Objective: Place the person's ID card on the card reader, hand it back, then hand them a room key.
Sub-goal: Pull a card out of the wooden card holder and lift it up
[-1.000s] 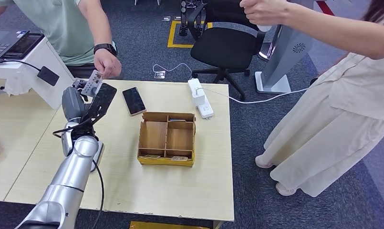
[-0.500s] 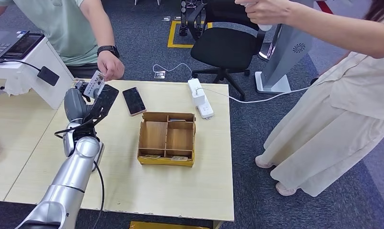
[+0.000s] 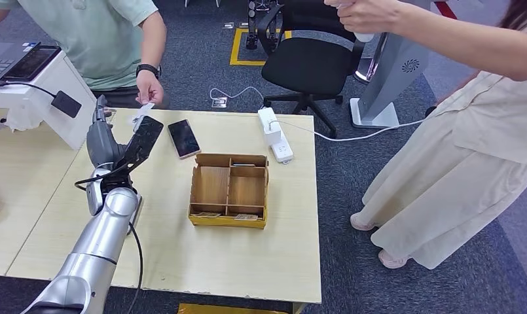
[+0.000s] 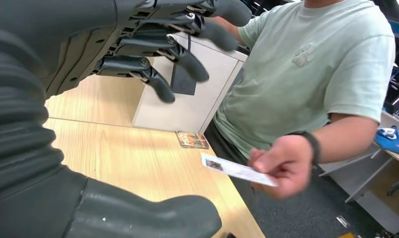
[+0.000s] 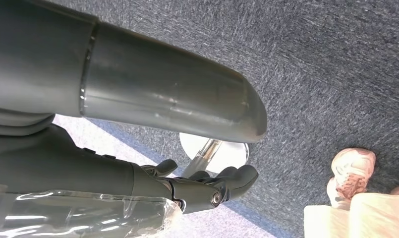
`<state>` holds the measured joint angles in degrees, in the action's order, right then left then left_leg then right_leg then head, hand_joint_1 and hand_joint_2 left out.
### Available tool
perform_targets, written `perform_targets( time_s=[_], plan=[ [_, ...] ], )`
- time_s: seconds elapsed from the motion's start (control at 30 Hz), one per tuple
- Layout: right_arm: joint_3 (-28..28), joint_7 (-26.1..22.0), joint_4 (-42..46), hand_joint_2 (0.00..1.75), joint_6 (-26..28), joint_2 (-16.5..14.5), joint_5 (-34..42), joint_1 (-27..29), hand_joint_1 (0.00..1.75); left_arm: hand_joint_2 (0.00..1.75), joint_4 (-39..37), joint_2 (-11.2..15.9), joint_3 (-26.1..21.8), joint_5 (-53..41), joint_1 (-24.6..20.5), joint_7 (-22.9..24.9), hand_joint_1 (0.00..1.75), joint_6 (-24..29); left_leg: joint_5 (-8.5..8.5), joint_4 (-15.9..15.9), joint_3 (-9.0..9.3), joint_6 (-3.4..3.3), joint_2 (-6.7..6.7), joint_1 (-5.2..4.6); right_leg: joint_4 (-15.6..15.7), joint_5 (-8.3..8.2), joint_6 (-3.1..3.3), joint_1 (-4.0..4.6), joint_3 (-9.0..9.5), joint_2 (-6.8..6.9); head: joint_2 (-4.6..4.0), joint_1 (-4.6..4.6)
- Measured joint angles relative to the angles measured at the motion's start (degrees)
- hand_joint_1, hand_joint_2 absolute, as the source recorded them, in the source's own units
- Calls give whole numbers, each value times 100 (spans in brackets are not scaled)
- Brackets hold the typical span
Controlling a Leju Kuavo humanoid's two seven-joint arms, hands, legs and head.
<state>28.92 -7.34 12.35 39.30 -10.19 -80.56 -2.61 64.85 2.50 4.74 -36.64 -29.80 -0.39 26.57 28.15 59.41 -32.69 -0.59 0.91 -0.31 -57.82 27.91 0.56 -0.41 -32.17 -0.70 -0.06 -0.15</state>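
We count two people here. One, in a cream dress (image 3: 470, 163), stands off the table's (image 3: 182, 248) right side with an arm stretched out over a black office chair (image 3: 309, 62); the other, in a pale green shirt (image 3: 93, 36), sits at the table's far left corner. On the table we see one wooden box (image 3: 229, 190), one white power strip (image 3: 275, 135) and one phone (image 3: 183, 138). The box sits near the middle of the table, the phone lies behind the box to the left, and the power strip lies behind it to the right, at the far edge.

Our left hand (image 3: 102, 134) is raised above the table's far left corner, left of the phone. From the left wrist we see its dark fingers (image 4: 180, 49) spread wide apart from the thumb (image 4: 152, 215), with nothing between them and nothing touched. Our right hand (image 5: 202, 186) hangs beside the body above the carpet, its fingers open, with nothing held in them.

The box is split into compartments. The two large wooden ones look bare, a small card-like item lies in each of two narrow front slots, and something dark sits in a back slot.

The ID card (image 4: 237, 170) is pinched in the seated person's hand (image 4: 281, 166), just beyond the table's far left edge and apart from our left hand. One small patterned card (image 4: 192, 140) lies on the table near that edge.
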Motion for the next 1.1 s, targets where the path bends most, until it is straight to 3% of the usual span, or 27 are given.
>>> perform_targets(
  time_s=[0.57,0.77,1.1],
  plan=[
    [-13,0,0,0,0,0,28,1,0,175,9,28,-1,-40,47,-22,0,50,0,0,-3,0,0,0,0,0,0,0,0,0,2,0],
    [-13,-15,0,0,0,0,110,6,0,175,205,183,-2,-37,302,-167,0,102,0,-1,-4,0,1,0,0,0,0,0,0,1,0,0],
    [-13,-60,-2,0,-4,0,159,13,0,175,944,419,-68,-433,869,-622,0,724,0,-1,-6,0,3,0,0,1,0,0,0,4,1,1]
  ],
)
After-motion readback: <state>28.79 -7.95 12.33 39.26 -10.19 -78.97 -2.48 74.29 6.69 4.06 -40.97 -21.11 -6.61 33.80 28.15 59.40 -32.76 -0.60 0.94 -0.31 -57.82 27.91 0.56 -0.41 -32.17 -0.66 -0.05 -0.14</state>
